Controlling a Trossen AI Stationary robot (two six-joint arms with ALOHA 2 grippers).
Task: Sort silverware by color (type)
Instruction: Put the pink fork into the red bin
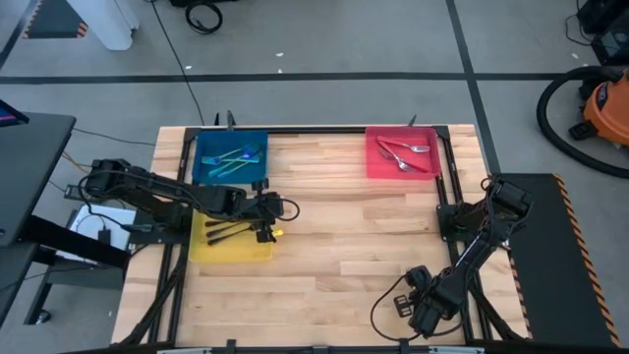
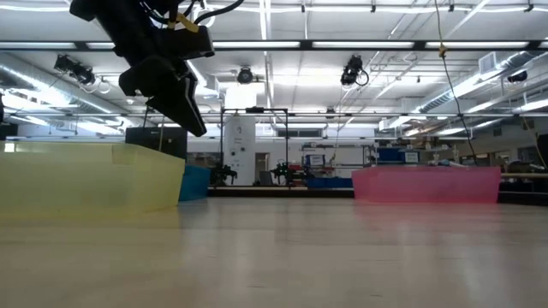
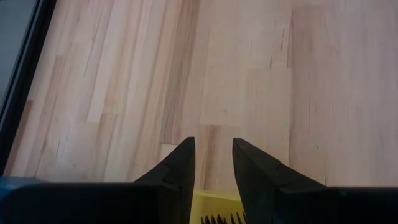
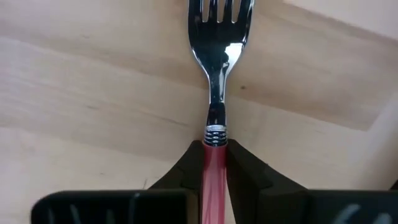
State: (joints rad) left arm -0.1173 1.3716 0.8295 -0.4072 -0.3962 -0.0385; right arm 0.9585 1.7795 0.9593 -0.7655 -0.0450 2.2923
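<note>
We see the right gripper (image 4: pixel 214 171) with its two dark fingers (image 4: pixel 180 177) pressed on both sides of a red fork (image 4: pixel 214 93), on the red handle just below the ribbed metal collar. The silver neck and tines reach forward over the light wooden table (image 4: pixel 93 93). The tines run out of the picture's edge.

**Colours on the sorting table**

The table (image 1: pixel 334 236) is pale blond wood in jointed strips. 3 trays sit on it: a blue tray (image 1: pixel 206 147) with teal-handled forks (image 1: pixel 234 157), a red tray (image 1: pixel 375 165) with red-handled forks (image 1: pixel 401 152), and a yellow tray (image 1: pixel 231 251) with black-handled forks (image 1: pixel 221 231). The fork (image 4: pixel 214 93) between the right gripper's (image 4: pixel 214 168) dark fingers has shiny silver tines, a ribbed silver collar and a red handle. The left gripper (image 3: pixel 213 168) is black.
</note>
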